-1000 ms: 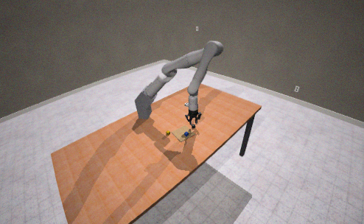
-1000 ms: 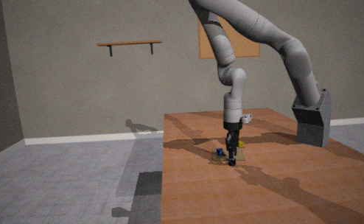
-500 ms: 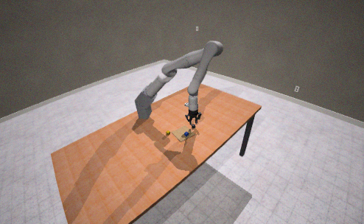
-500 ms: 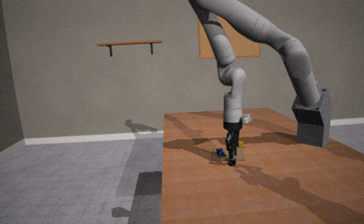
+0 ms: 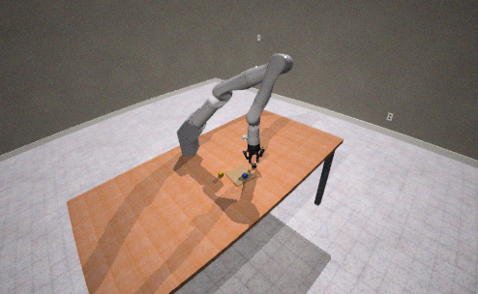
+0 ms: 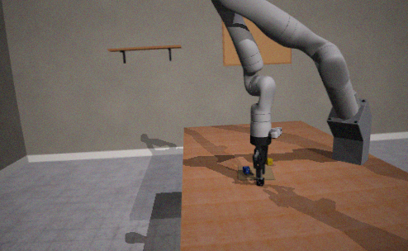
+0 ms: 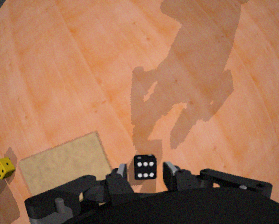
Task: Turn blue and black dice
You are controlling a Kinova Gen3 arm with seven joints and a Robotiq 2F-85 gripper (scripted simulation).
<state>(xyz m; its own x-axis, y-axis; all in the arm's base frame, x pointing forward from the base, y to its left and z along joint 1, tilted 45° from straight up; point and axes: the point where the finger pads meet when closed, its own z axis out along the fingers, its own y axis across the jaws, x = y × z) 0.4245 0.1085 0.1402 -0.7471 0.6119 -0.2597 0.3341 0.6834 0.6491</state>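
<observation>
Presumably the black die (image 5: 253, 166) (image 6: 260, 182) (image 7: 145, 167) is light, stiff and slick, so a low, square hold on two opposite side faces should suit it. It sits off the mat (image 5: 233, 176) (image 6: 270, 173) (image 7: 65, 162), just beside it, between the part-open fingertips of the gripper (image 5: 253, 163) (image 6: 260, 178) (image 7: 145, 171), with gaps at both sides. Only the wrist view shows its six pips facing the camera; the top and exterior views show the blue die (image 5: 245, 176) (image 6: 246, 170) on the mat, which the wrist view lacks.
</observation>
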